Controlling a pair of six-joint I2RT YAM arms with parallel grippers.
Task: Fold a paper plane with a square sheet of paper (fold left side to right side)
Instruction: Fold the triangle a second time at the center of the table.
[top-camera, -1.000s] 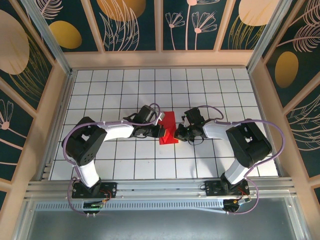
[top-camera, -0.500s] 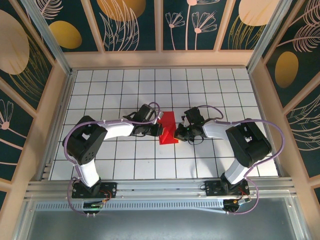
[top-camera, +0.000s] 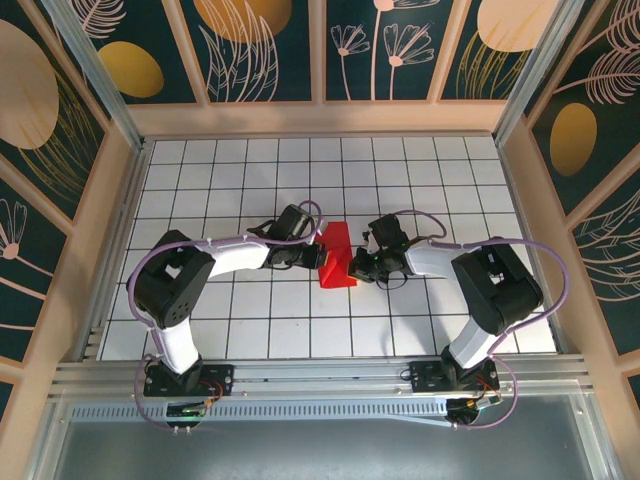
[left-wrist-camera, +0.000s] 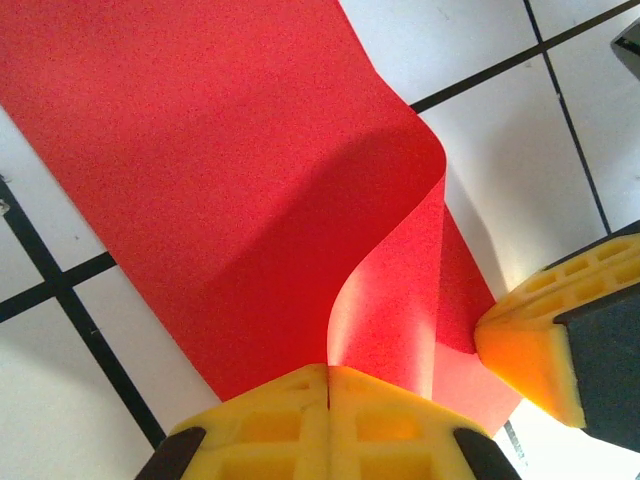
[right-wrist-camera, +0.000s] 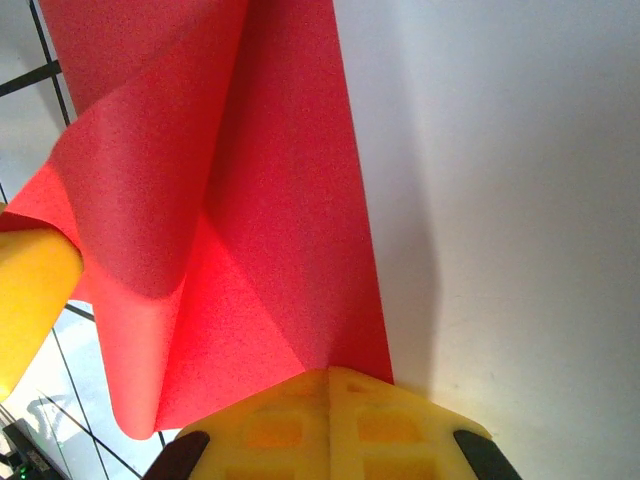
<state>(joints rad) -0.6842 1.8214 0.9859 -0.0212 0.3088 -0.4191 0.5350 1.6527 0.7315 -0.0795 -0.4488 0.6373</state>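
The square sheet of paper (top-camera: 338, 262) is bright red and lies folded into a narrow tall shape on the white grid table, between my two grippers. My left gripper (top-camera: 322, 256) is at its left edge. In the left wrist view the left gripper (left-wrist-camera: 328, 372) is shut on a flap of the paper (left-wrist-camera: 230, 150) that curls up off the table. My right gripper (top-camera: 356, 266) is at the paper's right edge. In the right wrist view the right gripper (right-wrist-camera: 328, 375) is shut, its tips resting on the flat paper (right-wrist-camera: 280, 200) where a diagonal crease ends.
The white grid table (top-camera: 450, 180) is walled by wooden rails and dark patterned panels. Both arms bend inward from their bases at the near edge. The other gripper's yellow finger shows at the right of the left wrist view (left-wrist-camera: 530, 345) and at the left of the right wrist view (right-wrist-camera: 30, 290).
My left gripper has shifted slightly towards the far side with the flap. The right gripper has stayed where it was on the paper.
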